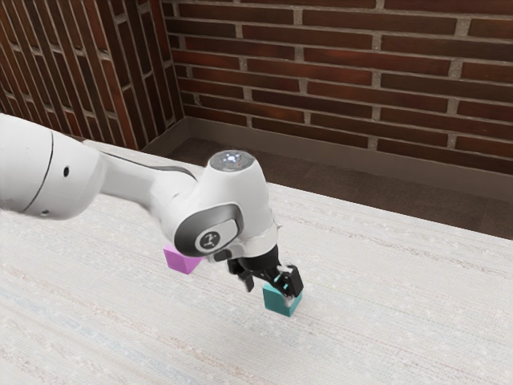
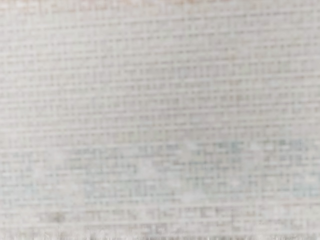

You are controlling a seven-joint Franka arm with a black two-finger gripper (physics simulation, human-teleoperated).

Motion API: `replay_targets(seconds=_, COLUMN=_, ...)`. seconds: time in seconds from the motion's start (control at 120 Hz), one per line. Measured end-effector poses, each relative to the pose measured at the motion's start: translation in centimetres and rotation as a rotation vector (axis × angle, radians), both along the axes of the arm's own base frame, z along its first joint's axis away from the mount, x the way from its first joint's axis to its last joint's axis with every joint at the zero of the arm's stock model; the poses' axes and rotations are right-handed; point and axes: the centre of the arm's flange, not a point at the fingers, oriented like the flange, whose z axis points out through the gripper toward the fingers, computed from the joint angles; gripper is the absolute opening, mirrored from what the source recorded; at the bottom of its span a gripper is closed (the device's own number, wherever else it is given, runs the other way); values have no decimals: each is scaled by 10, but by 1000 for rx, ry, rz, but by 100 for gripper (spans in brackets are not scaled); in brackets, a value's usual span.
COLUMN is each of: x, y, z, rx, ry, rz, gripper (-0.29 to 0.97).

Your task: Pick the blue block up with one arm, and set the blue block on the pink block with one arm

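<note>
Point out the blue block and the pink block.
blue block (image 1: 283, 304): exterior view, on its lower front face.
pink block (image 1: 180, 261): exterior view, on its visible side face.

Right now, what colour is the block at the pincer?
Teal; the block shows best in the exterior view.

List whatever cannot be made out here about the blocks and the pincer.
1. The pink block: in the exterior view, largely hidden behind the arm; one corner shows.
2. The blue block: in the exterior view, its top is covered by the pincer; whether it is gripped is unclear.
3. The arm's base: cut off by the exterior view's left edge.
4. The table: in the wrist view, a blurred weave.
</note>
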Motion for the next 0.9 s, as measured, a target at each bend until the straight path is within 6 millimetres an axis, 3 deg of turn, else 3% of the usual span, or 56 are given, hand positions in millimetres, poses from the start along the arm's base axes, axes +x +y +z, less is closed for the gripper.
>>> replay_targets(seconds=0.158, x=31, y=9, z=0, rx=7, ry=-23, rz=30, gripper=68)
replay_targets(seconds=0.292, x=54, y=10, z=-11, rx=22, ry=0, rz=38, gripper=68)
replay_targets(seconds=0.458, x=53, y=11, z=-15, rx=60, ry=42, rz=41, gripper=68)
replay_targets(seconds=0.65, x=50, y=-1, z=-12, rx=49, ry=37, rz=22, gripper=68)
replay_targets(seconds=0.9, x=59, y=4, z=-21, rx=19, ry=4, rz=14, gripper=68)
